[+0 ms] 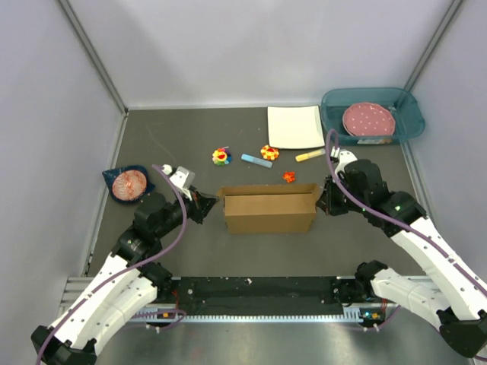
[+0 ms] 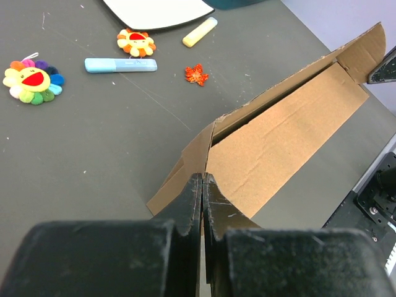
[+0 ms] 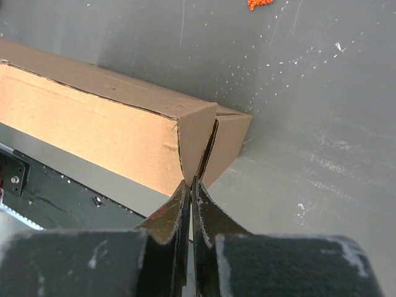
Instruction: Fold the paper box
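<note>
- My left arm reaches in from the near-left corner, elbow bent, wrist aimed right at the paper box.
- My left claw is squeezed tight, its fingers nipping the box's left end flap.
- The box stands in the middle of the table between my claws, a long wall facing my bases.
- My right arm comes from the near-right, wrist aimed left.
- My right claw is closed too, pinching the right end flap's corner.
</note>
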You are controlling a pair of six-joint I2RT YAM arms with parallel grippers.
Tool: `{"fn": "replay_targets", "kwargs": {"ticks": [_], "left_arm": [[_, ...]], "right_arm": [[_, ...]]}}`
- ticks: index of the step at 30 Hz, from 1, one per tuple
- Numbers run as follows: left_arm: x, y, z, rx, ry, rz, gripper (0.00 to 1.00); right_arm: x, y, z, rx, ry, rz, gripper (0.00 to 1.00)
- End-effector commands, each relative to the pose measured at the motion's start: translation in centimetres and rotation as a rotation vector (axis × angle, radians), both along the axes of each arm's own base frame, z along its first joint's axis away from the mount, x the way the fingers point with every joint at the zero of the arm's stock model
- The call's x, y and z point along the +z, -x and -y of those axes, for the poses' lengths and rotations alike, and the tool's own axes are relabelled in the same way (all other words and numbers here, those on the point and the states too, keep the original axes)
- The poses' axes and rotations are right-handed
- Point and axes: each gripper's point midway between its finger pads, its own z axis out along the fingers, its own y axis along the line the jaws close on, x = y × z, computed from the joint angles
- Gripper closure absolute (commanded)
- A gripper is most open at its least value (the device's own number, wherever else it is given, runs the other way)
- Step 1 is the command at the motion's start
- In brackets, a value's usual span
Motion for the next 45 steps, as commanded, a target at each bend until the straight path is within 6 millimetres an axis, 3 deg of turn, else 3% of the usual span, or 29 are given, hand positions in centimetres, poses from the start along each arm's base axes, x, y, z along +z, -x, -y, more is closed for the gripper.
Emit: {"fn": "replay_targets", "kwargs": {"ticks": [1,10,17,25,34,45], "left_arm": [[0.2,-0.1,0.3,-0.008,0.008,0.003,1.0],[-0.2,-0.2,0.1,0.0,-0.003,-0.004,1.0],[0.2,0.0,0.3,-0.009,0.011,-0.002,1.0],[2.5,0.6,0.8,-0.038,0.076,0.024,1.0],[1.9,0.7,0.9,-0.043,0.079,0.003,1.0],[2.8,1.0,1.4,-0.063,0.12,-0.007,1.0]], "right_arm": [[-0.7,0.8,1.5,-0.006,0.08,-0.017,1.0],[0.5,0.7,1.3,0.009,0.078,-0.005,1.0],[-1.0,0.9,1.6,0.011,0.105,-0.035,1.0],[-1.7,1.0,1.3,0.009,0.099,-0.063,1.0],[-4.0,2.1,1.0,0.003,0.087,-0.151,1.0],[-4.6,2.2,1.2,-0.016,0.098,-0.177,1.0]]}}
